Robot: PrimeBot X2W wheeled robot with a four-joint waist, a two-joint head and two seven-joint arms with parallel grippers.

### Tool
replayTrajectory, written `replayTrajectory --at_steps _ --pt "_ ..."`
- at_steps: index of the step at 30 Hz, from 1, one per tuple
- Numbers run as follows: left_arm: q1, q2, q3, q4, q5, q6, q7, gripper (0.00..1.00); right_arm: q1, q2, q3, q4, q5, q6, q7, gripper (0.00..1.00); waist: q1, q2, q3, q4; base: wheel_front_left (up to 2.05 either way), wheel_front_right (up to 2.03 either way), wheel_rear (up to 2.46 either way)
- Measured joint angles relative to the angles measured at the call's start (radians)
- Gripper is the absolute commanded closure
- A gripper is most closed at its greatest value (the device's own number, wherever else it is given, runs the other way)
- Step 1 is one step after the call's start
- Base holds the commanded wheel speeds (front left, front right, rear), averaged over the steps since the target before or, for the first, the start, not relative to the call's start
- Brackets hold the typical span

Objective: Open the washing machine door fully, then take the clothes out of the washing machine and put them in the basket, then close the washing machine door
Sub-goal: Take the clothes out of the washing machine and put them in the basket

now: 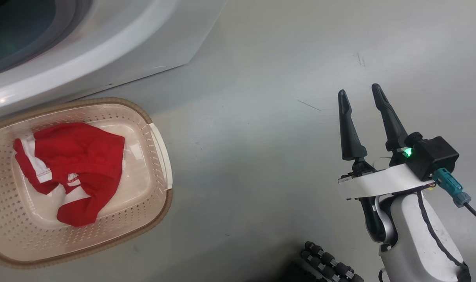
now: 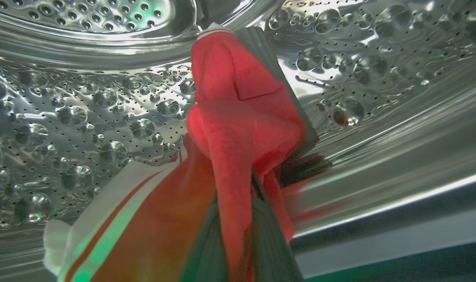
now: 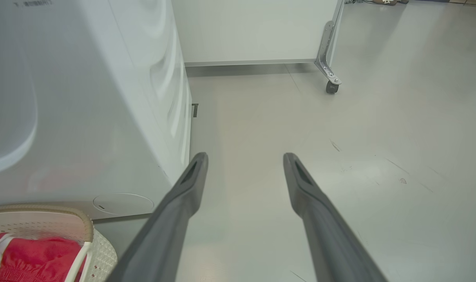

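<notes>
Inside the perforated steel drum of the washing machine, my left gripper is shut on a piece of the clothes, red fabric with white trim bunched between its dark fingers. Another red and white garment lies in the cream basket on the floor, right in front of the machine; it also shows in the basket at the lower left of the right wrist view. My right gripper hangs open over bare floor, well to the right of the basket. The washing machine door is out of view.
Grey floor stretches right of the basket and the machine's white side. A white panel on a caster stands farther back. Dark parts of my base show at the bottom edge.
</notes>
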Motion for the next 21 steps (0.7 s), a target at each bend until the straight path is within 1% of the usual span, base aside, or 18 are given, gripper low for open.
replayTrajectory --at_steps 2,8,10,14,15,19,21 --pt "0.0 -0.016 -0.002 0.002 0.0 0.0 -0.021 1.0 -0.002 0.0 -0.002 0.0 0.0 0.0 0.0 0.0 0.0 0.0 0.0 0.008 0.0 0.0 0.0" --pt "-0.002 -0.037 -0.007 -0.003 -0.001 0.0 -0.101 1.0 -0.003 0.0 -0.024 -0.011 -0.002 -0.002 0.0 0.0 0.0 0.0 -0.006 0.036 0.0 0.0 0.0" --pt "-0.002 -0.056 0.003 -0.011 -0.013 0.0 -0.142 1.0 -0.003 0.0 -0.031 -0.014 -0.004 -0.01 0.0 0.0 0.0 0.0 -0.008 0.047 0.0 0.0 0.0" --pt "-0.002 -0.095 0.016 -0.032 -0.028 0.004 -0.231 1.0 -0.003 0.0 -0.039 -0.015 -0.012 -0.01 0.0 0.0 -0.0001 0.0 -0.016 0.073 0.0 0.0 0.0" --pt "-0.002 -0.095 0.016 -0.032 -0.028 0.004 -0.231 1.0 -0.003 0.0 -0.039 -0.015 -0.012 -0.01 0.0 0.0 -0.0001 0.0 -0.016 0.073 0.0 0.0 0.0" --pt "0.017 -0.136 0.034 -0.06 -0.058 0.006 -0.328 1.0 -0.003 0.0 -0.045 -0.016 -0.025 -0.01 0.0 0.0 -0.0001 0.0 -0.029 0.1 0.0 0.0 0.0" --pt "0.036 -0.159 0.043 -0.075 -0.076 0.013 -0.376 1.0 -0.003 -0.002 -0.051 -0.016 -0.031 -0.01 0.0 0.0 -0.0001 0.0 -0.038 0.114 0.0 0.0 0.0"
